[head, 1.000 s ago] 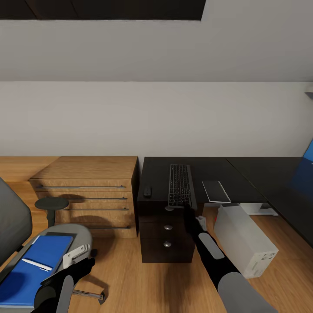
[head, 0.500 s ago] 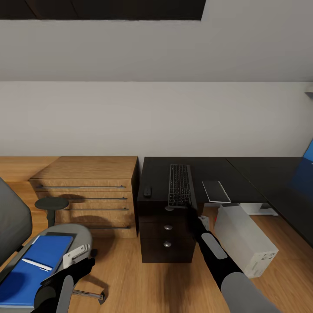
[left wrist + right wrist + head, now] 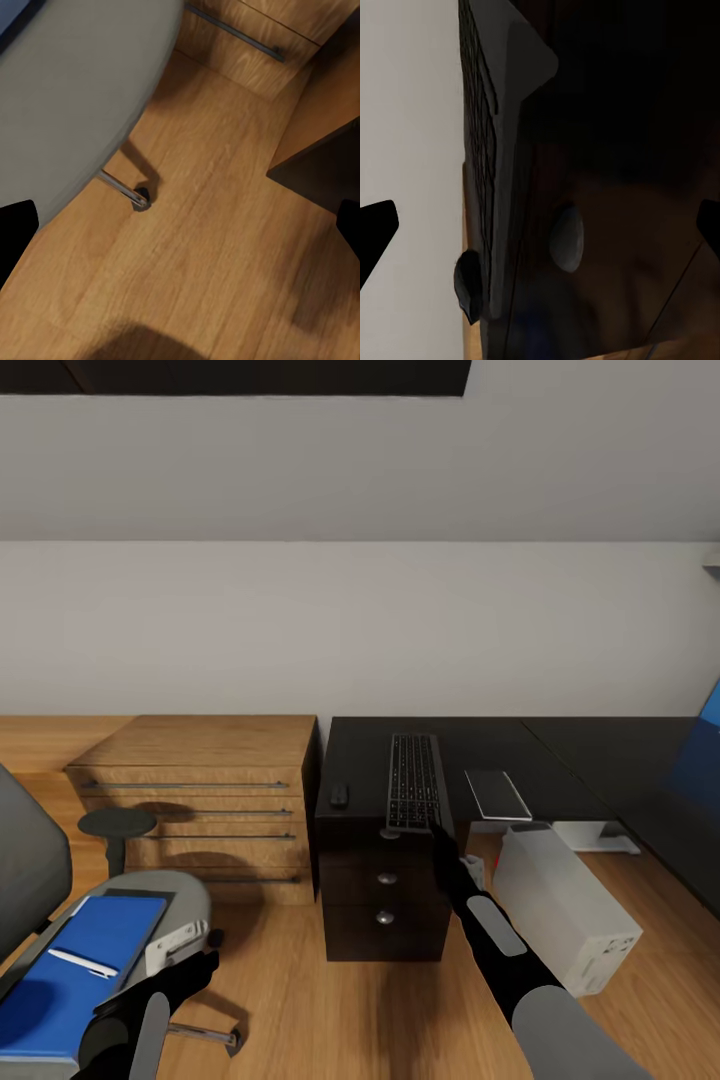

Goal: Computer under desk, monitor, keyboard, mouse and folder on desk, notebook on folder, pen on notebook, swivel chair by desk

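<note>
The desk [image 3: 500, 745] is the landmark. On its near end the keyboard [image 3: 413, 781] lies lengthwise, its near edge overhanging the desk's front above the drawers [image 3: 384, 900]. The mouse [image 3: 340, 795] sits on the desk just beside the keyboard, on the side toward the dresser [image 3: 200, 800]. On the keyboard's other side the notebook [image 3: 497, 794] lies flat near the desk's front edge. The computer [image 3: 565, 905] stands on the floor under the desk, just past the drawers.

The right gripper [image 3: 440, 838] is raised at the desk's front edge, at the keyboard's near corner; in the right wrist view the keyboard [image 3: 491, 180] and a drawer knob [image 3: 566, 238] lie between widely spread fingertips [image 3: 376, 225], which hold nothing.

The wooden dresser stands against the desk's end. In front of the dresser is the swivel chair's armrest [image 3: 117, 825]. The chair [image 3: 120, 920] is well apart from the desk, with the folder [image 3: 80, 960] on its seat and the pen [image 3: 84, 963] on the folder. The left gripper [image 3: 195, 965] hangs at the seat's edge; in its wrist view the fingertips [image 3: 15, 232] stand wide apart over bare floor [image 3: 217, 247], empty.
</note>
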